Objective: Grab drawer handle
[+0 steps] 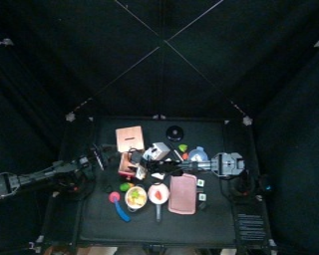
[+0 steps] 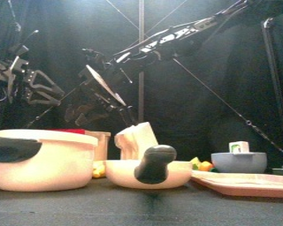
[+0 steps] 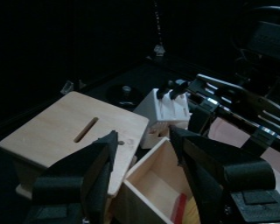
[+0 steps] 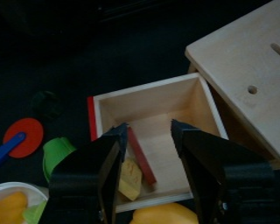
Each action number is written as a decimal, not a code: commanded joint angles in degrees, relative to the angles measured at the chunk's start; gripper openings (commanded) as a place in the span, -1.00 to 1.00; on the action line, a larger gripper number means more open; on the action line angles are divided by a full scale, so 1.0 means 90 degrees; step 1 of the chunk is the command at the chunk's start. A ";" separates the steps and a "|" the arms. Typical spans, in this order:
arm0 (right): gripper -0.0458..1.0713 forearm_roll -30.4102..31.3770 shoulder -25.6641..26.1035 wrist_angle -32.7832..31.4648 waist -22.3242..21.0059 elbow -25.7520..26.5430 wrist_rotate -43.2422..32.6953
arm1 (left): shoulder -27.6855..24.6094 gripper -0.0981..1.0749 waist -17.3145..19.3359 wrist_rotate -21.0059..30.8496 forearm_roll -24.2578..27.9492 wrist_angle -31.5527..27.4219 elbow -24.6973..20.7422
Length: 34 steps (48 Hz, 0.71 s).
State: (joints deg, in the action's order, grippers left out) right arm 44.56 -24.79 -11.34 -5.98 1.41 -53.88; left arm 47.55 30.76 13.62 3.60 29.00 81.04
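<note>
Lab robot cell, not home. Black curtains (image 1: 43,70) close pen on all sides; thin struts (image 1: 189,40) cross overhead. Small black table (image 1: 89,231) in middle, two black arms (image 1: 43,179) mounted at its sides. Tabletop crowded with test props: wooden box (image 3: 78,131), open drawer (image 4: 154,114), toy pot (image 2: 43,159), bowl (image 2: 239,161), pink tray (image 1: 185,194), plastic food (image 4: 8,206). Staged clutter, rig hardware, no furniture.

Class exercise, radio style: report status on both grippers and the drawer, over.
Right gripper open, hovering above the open drawer, holding nothing. Left gripper open, beside the wooden box. Red strip lying inside drawer. Handle not clearly seen.
</note>
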 commanded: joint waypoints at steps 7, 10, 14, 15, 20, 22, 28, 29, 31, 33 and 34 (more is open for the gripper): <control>0.53 -0.1074 0.0723 -0.0068 0.0068 0.0020 -0.0049 | -0.0010 0.66 0.0010 0.0000 -0.0010 0.0029 -0.0068; 0.53 -0.1465 0.0928 -0.0059 0.0127 -0.0137 -0.0049 | -0.0010 0.66 0.0010 0.0010 -0.0010 0.0039 -0.0078; 0.53 -0.1768 0.1152 0.0000 0.0234 -0.0371 -0.0049 | -0.0010 0.66 0.0010 0.0010 -0.0039 0.0039 -0.0117; 0.53 -0.1787 0.1182 0.0029 0.0264 -0.0420 -0.0059 | -0.0010 0.66 0.0010 0.0020 -0.0059 0.0039 -0.0127; 0.53 -0.1973 0.1299 0.0342 0.0459 -0.0674 -0.0127 | -0.0029 0.66 0.0010 0.0020 -0.0352 0.0020 -0.0225; 0.53 -0.2090 0.1309 0.0488 0.0508 -0.0732 -0.0195 | -0.0039 0.66 0.0029 0.0020 -0.0508 -0.0020 -0.0264; 0.53 -0.2578 0.1318 0.1104 0.0615 -0.0977 -0.0420 | -0.0059 0.66 0.0107 -0.0029 -0.0957 -0.0254 -0.0449; 0.53 -0.2646 0.1309 0.1182 0.0625 -0.1025 -0.0420 | -0.0059 0.66 0.0117 -0.0029 -0.0986 -0.0312 -0.0488; 0.53 -0.2783 0.1318 0.1357 0.0645 -0.1143 -0.0430 | -0.0068 0.66 0.0146 -0.0020 -0.1006 -0.0430 -0.0576; 0.53 -0.2939 0.1289 0.1533 0.0664 -0.1240 -0.0439 | -0.0078 0.66 0.0186 -0.0029 -0.1006 -0.0557 -0.0674; 0.53 -0.3037 0.1270 0.1631 0.0674 -0.1279 -0.0439 | -0.0098 0.66 0.0205 -0.0029 -0.0996 -0.0625 -0.0723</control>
State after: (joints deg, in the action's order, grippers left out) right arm 19.86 -16.00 0.00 -0.09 -9.58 -57.74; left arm 47.29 31.82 13.45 -5.27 25.05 77.52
